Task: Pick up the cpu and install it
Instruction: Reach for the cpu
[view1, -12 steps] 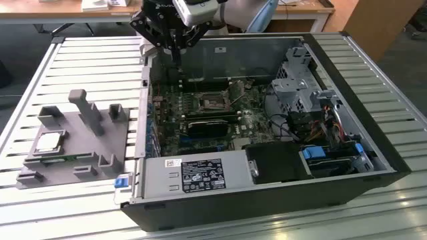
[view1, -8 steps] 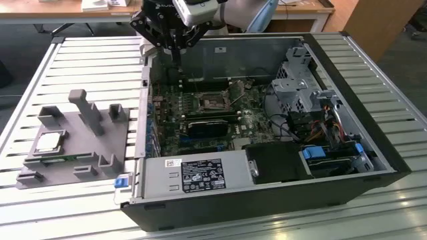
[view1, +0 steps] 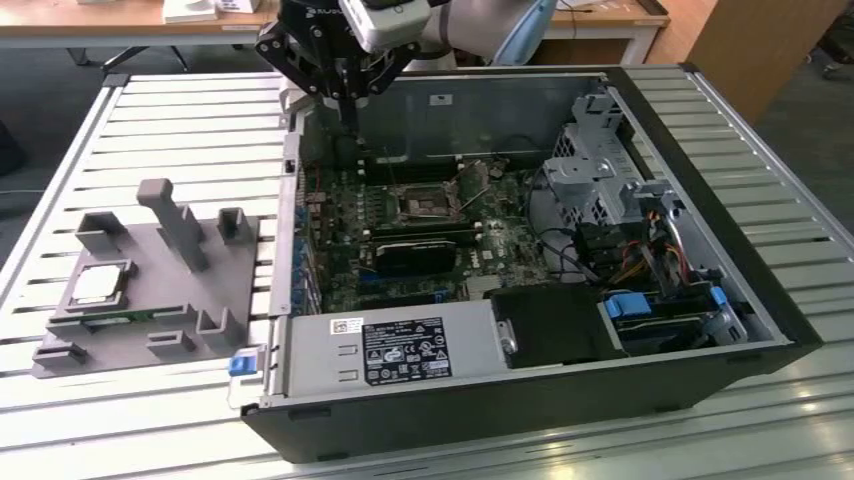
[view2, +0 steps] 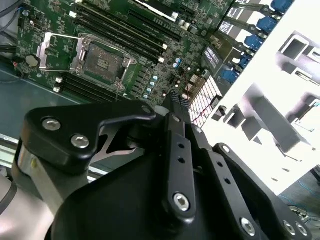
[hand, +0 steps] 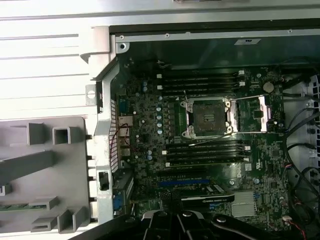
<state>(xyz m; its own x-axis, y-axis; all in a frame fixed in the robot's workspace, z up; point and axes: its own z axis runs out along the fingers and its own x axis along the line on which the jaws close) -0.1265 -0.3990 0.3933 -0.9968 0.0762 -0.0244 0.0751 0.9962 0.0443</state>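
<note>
**A:** Where was the cpu (view1: 100, 284) at that moment?

**B:** Flat on the grey holder (view1: 160, 292), silver top up! That holder sat on the slatted table (view1: 80, 420), to the exterior view's left of the open computer case (view1: 534, 410). Nothing was touching the chip.

**A:** And the gripper (view1: 352, 125)?

**B:** Well apart from it. It hung just inside the far wall of the case, pointing down over the motherboard (view1: 340, 260).

**A:** Carrying anything?

**B:** No, it was empty. In the second wrist view the black fingers (view2: 179, 150) ran up to a single tip and looked pressed together with nothing between them. The angle was steep, so call that probably closed.

**A:** What did the board show?

**B:** The first wrist view looked straight onto the socket (hand: 207, 117). It lay bare and uncovered, its metal frame (hand: 256, 115) swung out to one side, with dark memory slots running along both of its long edges.

**A:** And the holder in that view?

**B:** Its grey posts sat just beside the case wall, outside it.
</note>
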